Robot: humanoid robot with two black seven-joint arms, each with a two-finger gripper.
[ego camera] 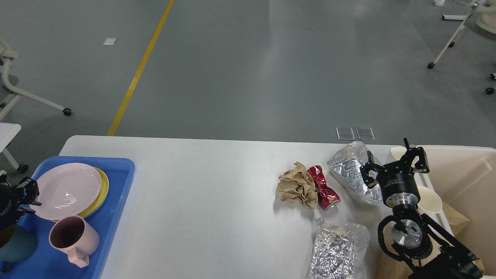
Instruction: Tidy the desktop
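The white desktop (209,186) holds litter at its right: crumpled brown paper (296,188), a crushed red can (323,188) and two silver foil bags (350,174) (339,252). My right gripper (394,164) is open and empty, raised between the far foil bag and the cream bin (469,170). At the left, a pink plate (68,190) lies flat on a yellow plate (101,190) in the blue tray (116,201). My left gripper (27,193) is at the pink plate's left rim, its fingers apart, holding nothing.
A pink mug (71,238) and a dark teal cup (17,244) stand in the tray's near part. White paper cups (430,199) lie by the bin's left wall, behind my right arm. Brown paper shows inside the bin. Wheeled stands are on the floor beyond.
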